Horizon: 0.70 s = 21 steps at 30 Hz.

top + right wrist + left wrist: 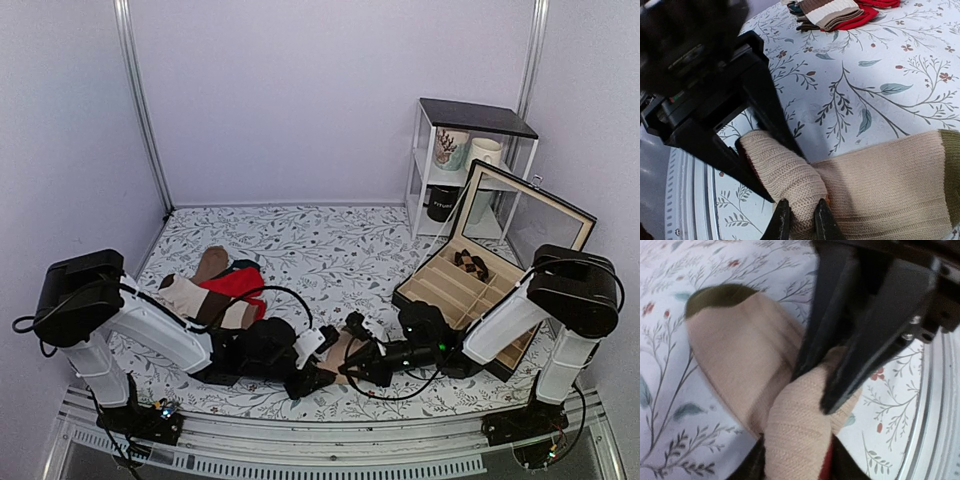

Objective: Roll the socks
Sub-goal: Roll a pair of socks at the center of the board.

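Left gripper [795,466] opens around the rolled end of the tan socks [880,185], the bundle still between its fingers [765,100]. Beyond those fingertips, the flat foot lies on the floral tablecloth [880,75]. Right gripper [801,222], fingers nearly together, pinches a fold of the same roll. The step likely goes best with one gripper anchoring the coil taut while the other turns, lest it slacken.

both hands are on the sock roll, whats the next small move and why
Probably roll it another turn toward the dark end. The right hand pinches the short rolled start of the socks and the left hand is opening around it, while most of the tan length lies flat and unrolled on the table.
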Motion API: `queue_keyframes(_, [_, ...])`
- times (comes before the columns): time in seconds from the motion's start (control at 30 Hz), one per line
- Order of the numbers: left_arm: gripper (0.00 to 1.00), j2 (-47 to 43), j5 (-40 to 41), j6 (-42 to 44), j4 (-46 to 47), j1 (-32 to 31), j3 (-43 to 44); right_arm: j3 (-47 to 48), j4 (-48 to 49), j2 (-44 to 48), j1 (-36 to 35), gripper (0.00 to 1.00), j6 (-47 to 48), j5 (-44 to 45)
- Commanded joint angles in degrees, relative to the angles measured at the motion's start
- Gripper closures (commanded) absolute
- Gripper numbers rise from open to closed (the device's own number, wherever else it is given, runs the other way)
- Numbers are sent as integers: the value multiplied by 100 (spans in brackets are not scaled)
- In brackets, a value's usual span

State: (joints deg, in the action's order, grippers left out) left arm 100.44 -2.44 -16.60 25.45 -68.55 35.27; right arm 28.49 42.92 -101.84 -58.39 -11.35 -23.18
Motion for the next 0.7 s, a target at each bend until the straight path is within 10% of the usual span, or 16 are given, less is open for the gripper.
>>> queue_keyframes(0.0, [46, -224, 537, 296, -883, 63, -413, -133, -628, -681, -7, 91, -674, -475])
queue_keyframes(0.3, [36, -1637, 1011, 2330, 1643, -169, -1365, -143, -1025, -1251, 229, 92, -1591, -1557])
queue_keyframes(0.67, [37, -575, 258, 3020, 2859, -334, -1472, -293, -1743, -892, 310, 91, -2107, -1579])
